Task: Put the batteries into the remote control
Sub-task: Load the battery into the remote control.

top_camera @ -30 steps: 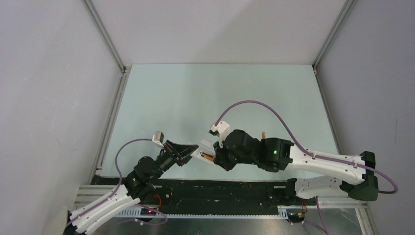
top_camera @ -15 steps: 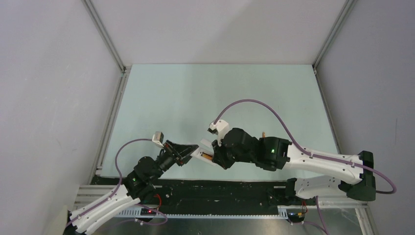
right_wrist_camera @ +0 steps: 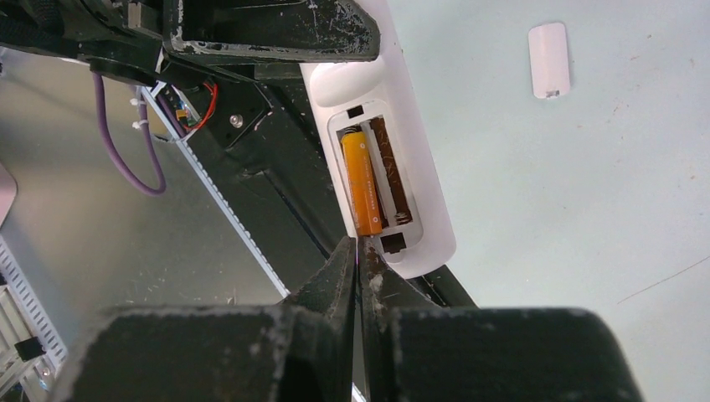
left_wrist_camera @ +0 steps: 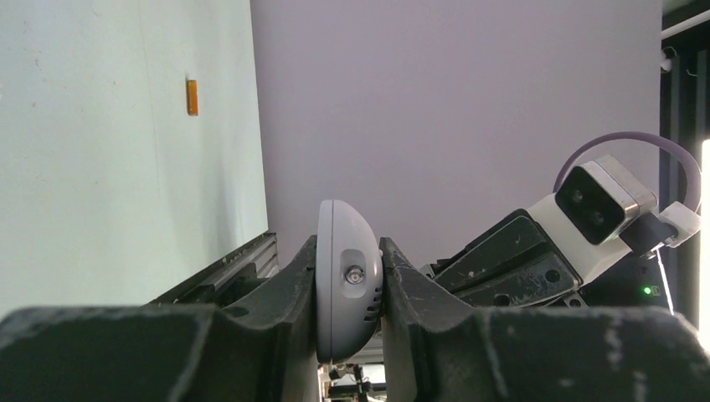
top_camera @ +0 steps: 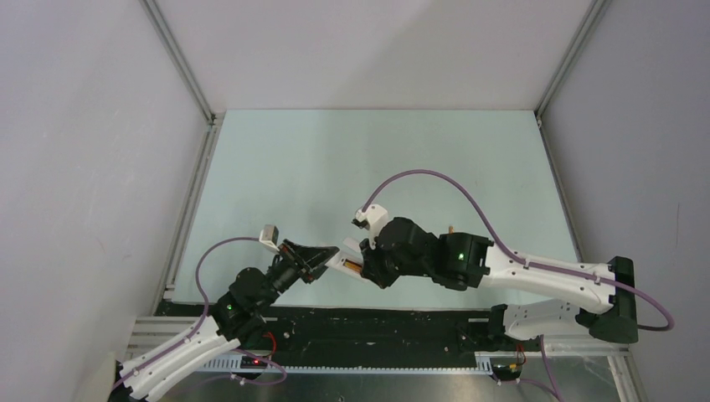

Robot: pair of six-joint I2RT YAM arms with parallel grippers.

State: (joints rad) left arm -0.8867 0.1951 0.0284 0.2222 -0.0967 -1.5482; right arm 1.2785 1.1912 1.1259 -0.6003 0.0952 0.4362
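My left gripper (top_camera: 322,260) is shut on the white remote control (top_camera: 342,263) and holds it above the table's near edge. In the left wrist view the remote (left_wrist_camera: 343,285) sits end-on between the jaws. In the right wrist view the remote (right_wrist_camera: 423,180) shows its open battery recess with one orange battery (right_wrist_camera: 362,180) seated and the slot beside it (right_wrist_camera: 393,172) empty. My right gripper (right_wrist_camera: 358,247) is shut and empty, its tips at the near end of that battery. A second battery (top_camera: 452,228) lies on the table; the left wrist view shows it too (left_wrist_camera: 192,96).
The white battery cover (right_wrist_camera: 550,59) lies flat on the pale green table beyond the remote; it also shows in the top view (top_camera: 350,244). The black rail and cabling (right_wrist_camera: 243,142) run under the remote. Grey walls enclose the table on three sides.
My right arm has crept a little to the left, closer to the remote. The left arm and the remote have held still.
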